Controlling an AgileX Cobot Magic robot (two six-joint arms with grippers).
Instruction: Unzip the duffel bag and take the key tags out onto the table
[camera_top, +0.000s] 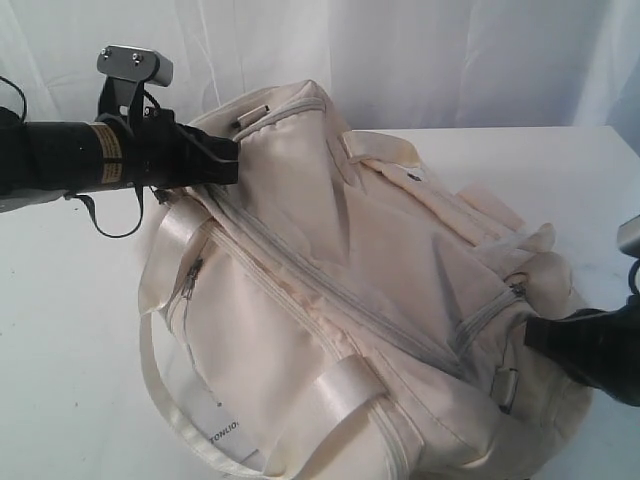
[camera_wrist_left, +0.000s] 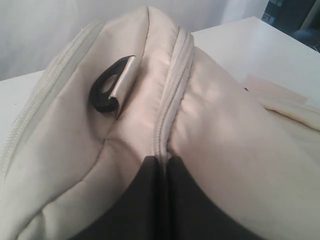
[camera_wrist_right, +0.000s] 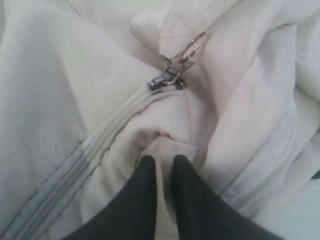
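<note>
bag (camera_top: 350, 260): cream duffel lying on its side in the middle of the table (camera_top: 60, 330), one end toward each arm.
key tags: none in view; judged to be inside, since the bag is closed.
zip (camera_top: 350, 305): grey, closed along all that shows; its long axis runs slantwise from the left arm's end to the right arm's end, curving up near the right.
slider (camera_wrist_right: 167, 80): metal, with a ring (camera_wrist_right: 192, 47) on its pull; it sits at the right-arm end of the zip, closed track trailing back toward the left arm.
right end effector (camera_wrist_right: 164, 162): nearly closed, pinching a fold of bag cloth between its fingers (camera_wrist_right: 145, 190); it does not have the pull. the slider lies just beyond the fingertips, straight ahead, apart from them.
left end effector (camera_wrist_left: 161, 161): fingers drawn together on the zip seam at the far end of the bag, holding cloth there.
nearer arm: the right, by far; the left is a whole bag-length from the slider.
relation that counts: slider ahead of the right fingertips, zip axis leading away toward the left grip. judged next: let go of the fold, reach on to the pull, draw it along that axis while the left anchors the bag.
risk: a pull on cloth alone would drag the bag, not open it.
</note>
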